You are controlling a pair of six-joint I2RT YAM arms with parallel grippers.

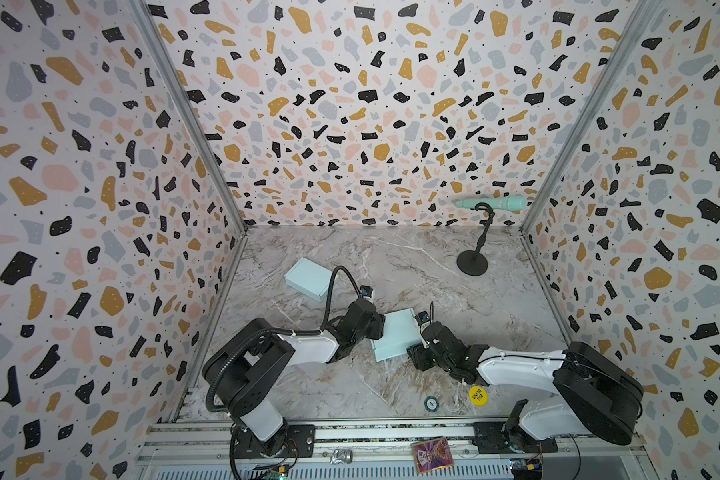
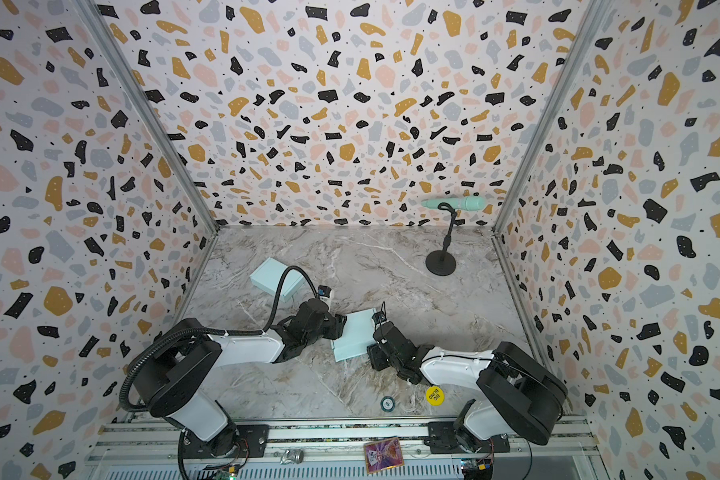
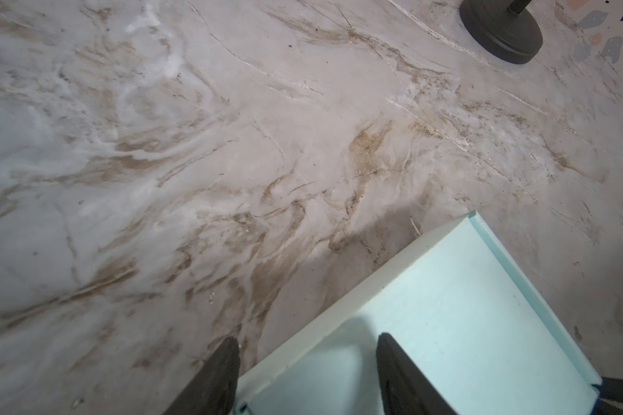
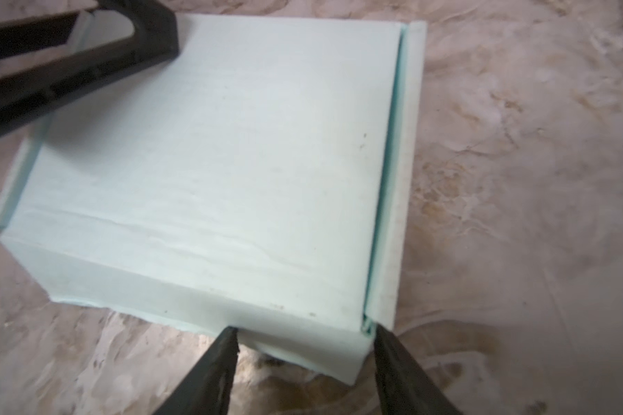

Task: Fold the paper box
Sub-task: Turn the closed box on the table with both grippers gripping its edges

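The box [image 4: 213,161] lies mid-surface between the two arms in both top views. It is pale mint with the lid down flat. We note a wavy crease across the lid near one wall, faint scuffs, and one side flap standing slightly proud along a darker teal seam.

Left fingers [image 3: 223,377]: spread, one over the lid, one off its edge, gripping nothing. Right fingers [image 4: 216,366]: spread, tips at the box's corner wall, no grip that we can see.

Writing: the yellow chip [image 1: 478,395] at the front of the surface [image 1: 433,282] reads "BIG BLIND". Print on the dark chip [image 1: 430,403] beside it and on the card [image 1: 432,454] on the rail is too small for us to read.

A second box [image 1: 310,277] lies back left. A mint microphone [image 1: 493,203] stands back right.
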